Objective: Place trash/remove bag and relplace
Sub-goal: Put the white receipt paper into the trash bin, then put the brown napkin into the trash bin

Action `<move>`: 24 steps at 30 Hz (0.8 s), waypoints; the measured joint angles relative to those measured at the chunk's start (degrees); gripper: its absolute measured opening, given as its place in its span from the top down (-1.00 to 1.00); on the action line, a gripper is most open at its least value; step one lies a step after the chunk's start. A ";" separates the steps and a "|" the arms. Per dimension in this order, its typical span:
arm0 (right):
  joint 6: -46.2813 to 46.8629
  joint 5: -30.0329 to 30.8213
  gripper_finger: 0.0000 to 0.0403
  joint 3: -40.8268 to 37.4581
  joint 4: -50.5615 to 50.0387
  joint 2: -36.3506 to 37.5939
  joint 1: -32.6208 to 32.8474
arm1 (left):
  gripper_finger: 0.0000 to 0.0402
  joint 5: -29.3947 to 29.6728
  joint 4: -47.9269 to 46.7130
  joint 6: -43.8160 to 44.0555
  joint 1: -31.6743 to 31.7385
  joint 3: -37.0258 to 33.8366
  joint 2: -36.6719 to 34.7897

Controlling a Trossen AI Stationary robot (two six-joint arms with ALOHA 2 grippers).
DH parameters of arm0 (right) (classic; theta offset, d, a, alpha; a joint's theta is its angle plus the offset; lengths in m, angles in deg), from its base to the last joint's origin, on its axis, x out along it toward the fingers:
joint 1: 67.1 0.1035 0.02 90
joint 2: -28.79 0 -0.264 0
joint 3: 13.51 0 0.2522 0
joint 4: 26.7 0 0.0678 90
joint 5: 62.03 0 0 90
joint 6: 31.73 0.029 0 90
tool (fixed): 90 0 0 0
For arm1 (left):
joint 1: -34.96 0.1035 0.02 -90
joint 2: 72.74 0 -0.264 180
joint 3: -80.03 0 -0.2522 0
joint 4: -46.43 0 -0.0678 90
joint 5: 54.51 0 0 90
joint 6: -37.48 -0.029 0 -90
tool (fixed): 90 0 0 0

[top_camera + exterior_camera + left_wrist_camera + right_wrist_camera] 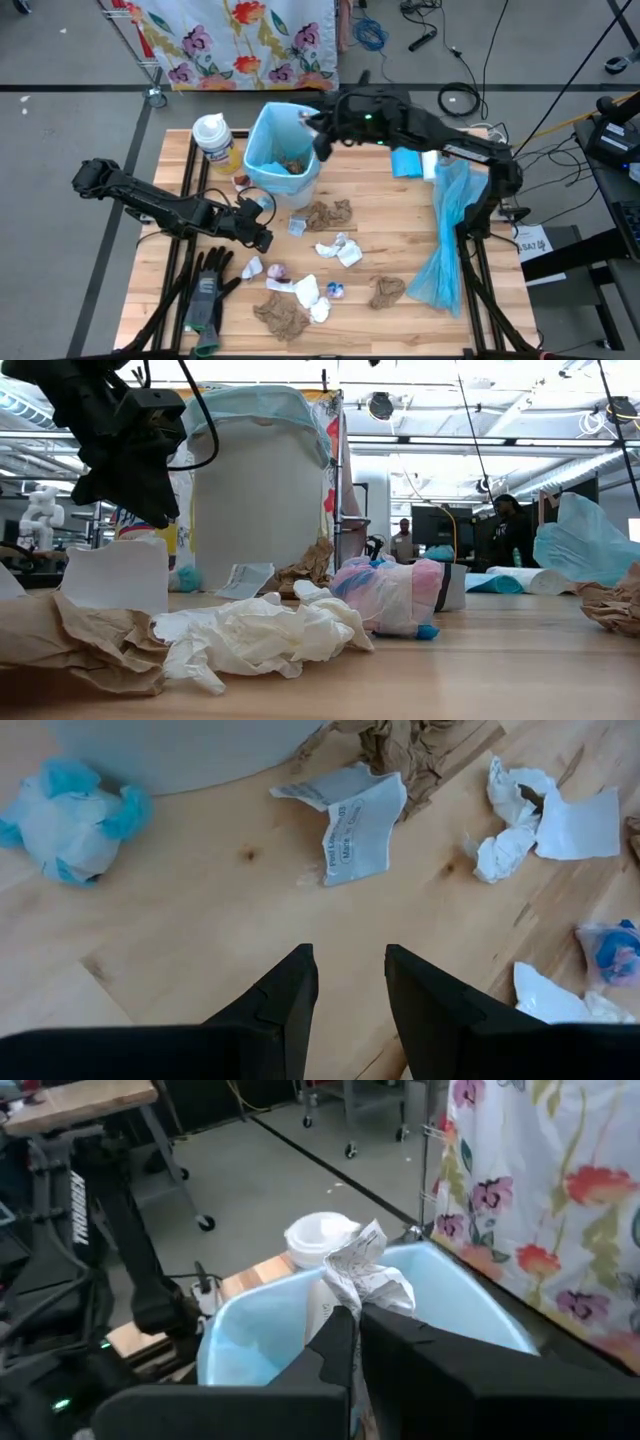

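A white bin lined with a blue bag [285,150] stands at the table's far middle, with brown scraps inside. My right gripper [357,1315] hangs over the bin's right rim [318,132], shut on a crumpled white printed scrap of trash [365,1270]. My left gripper [350,985] is open over bare wood just near-left of the bin [262,238], with nothing between its fingers. More trash lies on the table: brown paper [328,213], white tissue wads [340,250], a printed scrap [355,820] and a blue-white wad [70,805]. My right gripper pinches the crumpled white scrap between its two fingers by its lower part [350,1302]. The rest of the scrap sticks out past the fingertips. The fingers come from the table's right, slanting a little downward. The scrap is lifted clear, above the blue-lined opening of the bin.
A white-capped container [213,140] stands left of the bin. Black-and-grey gloves [205,290] lie at the near left. Loose blue bags [445,240] and a blue roll [410,163] lie along the right side. Floral cloth [240,40] hangs beyond the far edge.
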 joint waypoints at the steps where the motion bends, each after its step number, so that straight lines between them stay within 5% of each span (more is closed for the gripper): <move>1: -0.72 0.02 0.99 0.02 1.34 -1.03 -0.02 | 0.38 -0.01 -0.02 -0.06 0.00 0.00 0.00; 9: -0.78 -0.36 0.86 0.02 4.39 -7.22 -1.38 | 0.38 -0.32 0.03 -0.04 0.00 0.00 0.00; 15: 0.92 -6.04 0.47 0.05 5.15 -8.61 -2.96 | 0.38 -0.56 0.00 -0.05 0.00 0.00 0.00; 24: 0.57 -6.12 -0.03 0.07 3.57 -8.29 -3.43 | 0.38 -0.56 -0.06 -0.14 0.00 0.00 0.00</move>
